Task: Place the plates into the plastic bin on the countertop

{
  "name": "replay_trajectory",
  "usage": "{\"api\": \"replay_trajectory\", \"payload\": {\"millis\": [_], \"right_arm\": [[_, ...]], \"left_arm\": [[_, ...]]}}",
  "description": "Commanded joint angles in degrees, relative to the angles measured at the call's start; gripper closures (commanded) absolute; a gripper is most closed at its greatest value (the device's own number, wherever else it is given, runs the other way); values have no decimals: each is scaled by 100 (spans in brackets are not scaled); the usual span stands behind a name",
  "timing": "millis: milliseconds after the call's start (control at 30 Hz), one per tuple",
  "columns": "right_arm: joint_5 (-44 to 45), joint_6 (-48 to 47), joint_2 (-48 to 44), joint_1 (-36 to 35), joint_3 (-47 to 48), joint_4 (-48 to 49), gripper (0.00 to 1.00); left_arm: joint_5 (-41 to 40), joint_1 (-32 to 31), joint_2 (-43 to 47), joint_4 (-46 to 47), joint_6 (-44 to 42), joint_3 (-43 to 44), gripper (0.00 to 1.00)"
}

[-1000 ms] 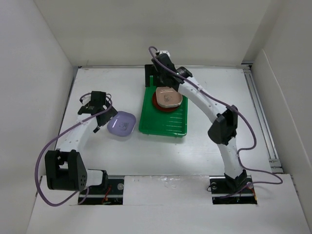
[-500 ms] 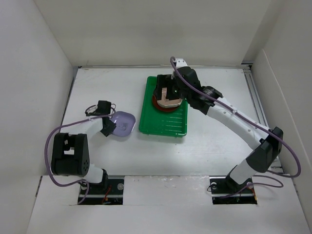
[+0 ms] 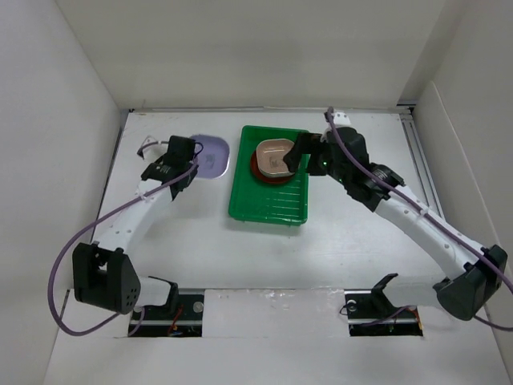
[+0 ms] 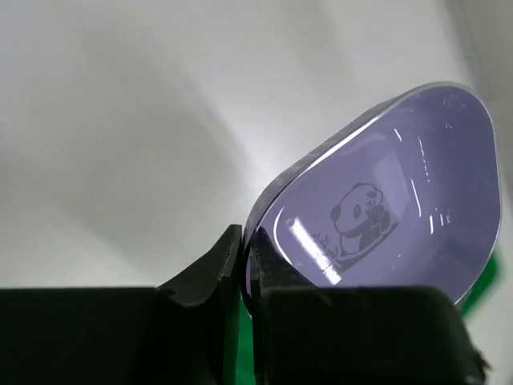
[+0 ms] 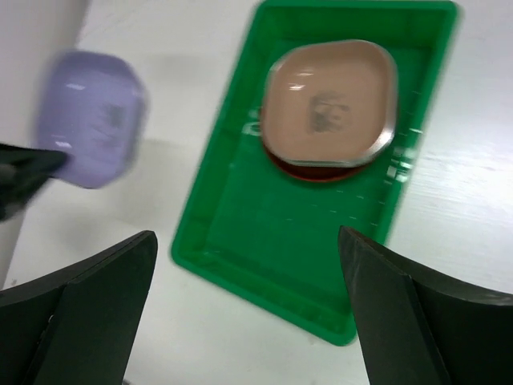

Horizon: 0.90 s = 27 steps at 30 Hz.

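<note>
My left gripper (image 3: 192, 162) is shut on the rim of a lavender plate (image 3: 212, 154), which hangs left of the plastic bin (image 3: 268, 204). In the left wrist view its fingers (image 4: 216, 265) pinch the edge of the lavender plate (image 4: 385, 200), which bears a panda print. The green bin stands on the white countertop (image 3: 337, 233). A tan-pink plate (image 3: 274, 156) lies in its far end on a red-orange plate (image 3: 258, 172). My right gripper (image 3: 296, 156) hovers open over the bin's right side, holding nothing. The right wrist view shows the bin (image 5: 280, 233), tan-pink plate (image 5: 329, 104) and lavender plate (image 5: 96, 120).
White panels wall the countertop on the left (image 3: 64, 136), back and right. The near half of the bin floor (image 3: 268, 196) is bare. A metal rail (image 3: 429, 192) runs along the right edge of the countertop.
My left gripper has shut on the lavender plate and carried it from the bin's near left toward the far left. The right arm has pulled back to the right, off the tan-pink plate.
</note>
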State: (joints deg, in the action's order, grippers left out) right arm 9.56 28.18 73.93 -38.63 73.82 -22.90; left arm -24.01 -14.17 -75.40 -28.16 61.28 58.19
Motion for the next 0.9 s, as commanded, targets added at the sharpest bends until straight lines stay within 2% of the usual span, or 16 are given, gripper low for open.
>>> {"api": "replay_trajectory", "payload": {"millis": [0,100,233,333,433,467,600,767,833,867], "right_arm": [[-25,327,-247,593,-524,286,0],[-147,390,-633,830,-772,286,0],[-87,390,-1047,884,-913,163,0],[-86,442,-1328,936,-913,-4,0],[-86,442,-1627,936,-966,-145,0],[-86,442,-1706,936,-966,-223,0],[-86,442,-2118,936,-1071,-356,0],[-33,328,-2322,936,-1072,-567,0],[-33,328,-2391,936,-1072,-620,0],[-33,328,-2392,936,-1072,-620,0]], "left_arm": [[-465,-419,-174,-155,639,1129,100],[-253,-814,-720,-93,850,1702,100],[89,-1271,-1731,-93,1596,2616,100],[221,-1631,-2250,196,2282,2732,100],[55,-2001,-2751,49,2897,3170,100],[-33,-2071,-2900,-91,3021,3563,100],[-86,-2125,-3691,-462,3259,4242,100],[282,-2125,-4009,-444,3259,4437,100],[361,-2125,-4061,-540,3346,4437,93],[362,-2125,-4062,-541,3347,4385,85]]}}
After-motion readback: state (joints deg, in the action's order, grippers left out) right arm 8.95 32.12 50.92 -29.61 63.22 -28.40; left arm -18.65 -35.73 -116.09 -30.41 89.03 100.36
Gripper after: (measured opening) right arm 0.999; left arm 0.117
